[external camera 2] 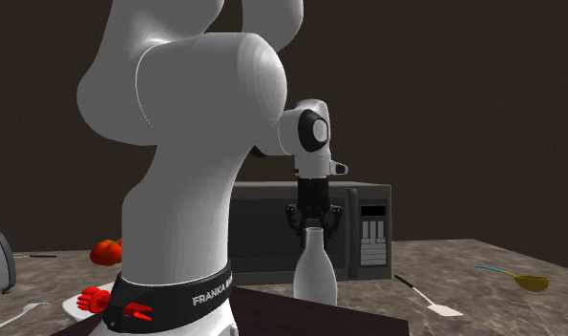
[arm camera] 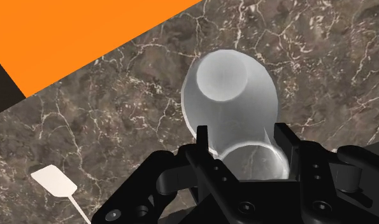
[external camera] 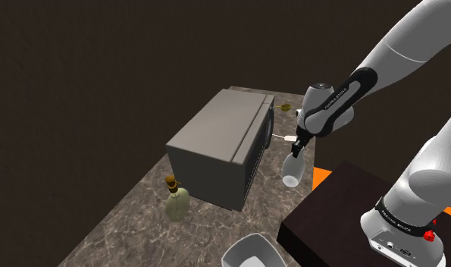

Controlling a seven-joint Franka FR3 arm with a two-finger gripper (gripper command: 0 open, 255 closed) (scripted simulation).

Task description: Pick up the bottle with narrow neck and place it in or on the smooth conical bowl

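The black gripper (arm camera: 244, 141) clasps a white bottle (arm camera: 229, 95) by its narrow neck. One finger (arm camera: 203, 145) presses the neck at its nine o'clock side and the other at its three o'clock side. The bottle's body widens away from the gripper and ends in a round flat base toward the gripper's twelve o'clock. Beneath it spreads a dark brown marble counter (arm camera: 321, 57) with white veins. Toward the bottle's ten o'clock, well apart, a flat bright orange area (arm camera: 79, 32) meets the counter along a straight edge, with a dark brown strip (arm camera: 0, 86) beside it. At the gripper's eight o'clock a white spatula (arm camera: 54, 183) lies flat on the counter, its thin handle running off toward five o'clock.
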